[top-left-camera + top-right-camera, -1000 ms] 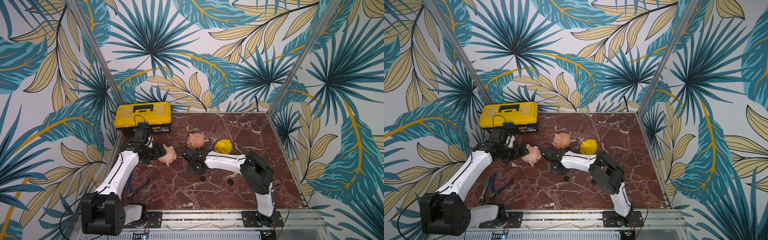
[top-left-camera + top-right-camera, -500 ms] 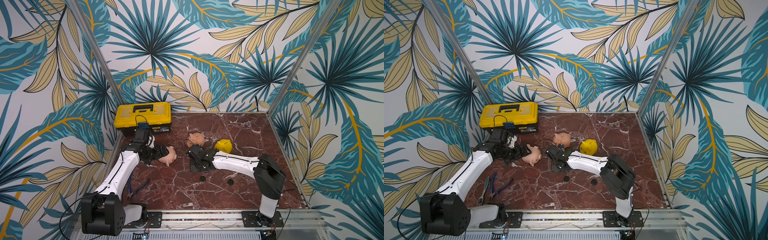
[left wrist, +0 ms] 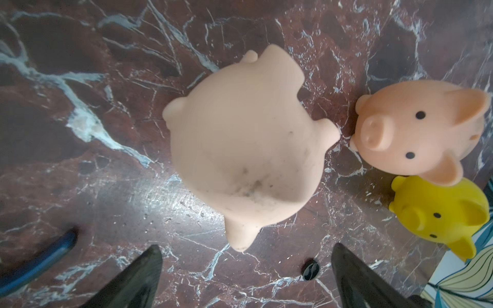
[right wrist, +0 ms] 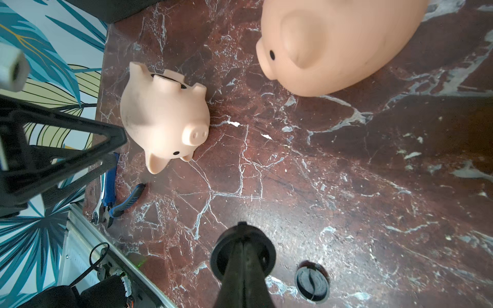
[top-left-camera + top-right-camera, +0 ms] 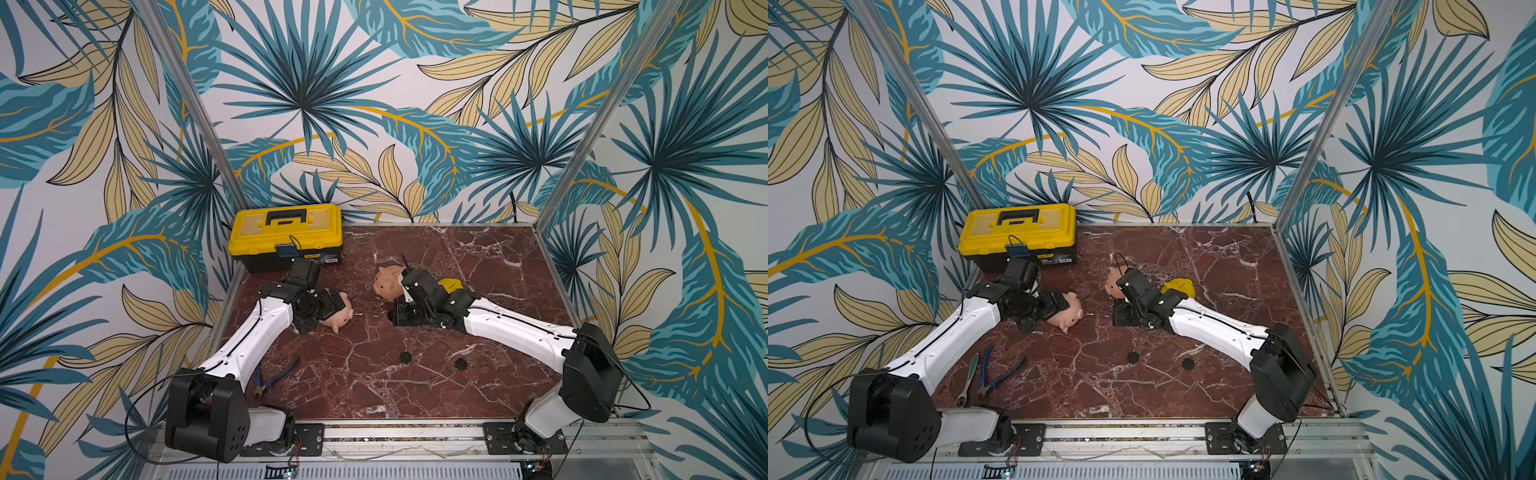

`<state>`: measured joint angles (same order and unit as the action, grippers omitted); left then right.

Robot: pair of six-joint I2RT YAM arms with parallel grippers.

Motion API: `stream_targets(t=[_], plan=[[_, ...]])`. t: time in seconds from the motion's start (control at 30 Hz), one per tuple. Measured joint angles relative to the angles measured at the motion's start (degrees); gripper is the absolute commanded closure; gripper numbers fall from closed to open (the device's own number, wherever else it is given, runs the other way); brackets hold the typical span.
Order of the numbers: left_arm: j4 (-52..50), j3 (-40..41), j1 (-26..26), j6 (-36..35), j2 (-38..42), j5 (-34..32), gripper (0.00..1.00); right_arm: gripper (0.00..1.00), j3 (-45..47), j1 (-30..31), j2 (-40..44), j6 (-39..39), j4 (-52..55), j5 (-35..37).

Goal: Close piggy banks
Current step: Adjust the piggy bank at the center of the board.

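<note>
One plug in hand; apparently no pig closed yet.
Right gripper (image 4: 242,234) pinches black plug (image 4: 220,257); left gripper (image 3: 246,249) gapes empty at tipped pink pig (image 4: 162,117); second pink pig (image 5: 386,282), yellow pig (image 5: 451,284), two loose plugs (image 5: 405,356) wait.

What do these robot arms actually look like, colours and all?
Both the left arm and right arm have white shells, bulky black joints and thin black cables running alongside. The left gripper and right gripper have black tapering fingers.

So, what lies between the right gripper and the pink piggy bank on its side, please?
Only bare marble table separates right gripper from that piggy bank, per the right wrist view.
</note>
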<state>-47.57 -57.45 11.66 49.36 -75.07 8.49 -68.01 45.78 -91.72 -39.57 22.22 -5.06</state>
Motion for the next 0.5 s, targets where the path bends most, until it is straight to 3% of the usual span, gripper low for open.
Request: stream_targets(t=[0.17,0.5], plan=[[1.8,0.0,0.0,5.9,2.3,-3.7,0.01,1.0,0.3,-2.3,0.0,0.4,-1.0,-3.0],[7.0,0.0,0.0,10.7,-4.3,-3.0,0.01,1.0,0.3,-3.5,0.0,1.1,-1.4,-6.2]])
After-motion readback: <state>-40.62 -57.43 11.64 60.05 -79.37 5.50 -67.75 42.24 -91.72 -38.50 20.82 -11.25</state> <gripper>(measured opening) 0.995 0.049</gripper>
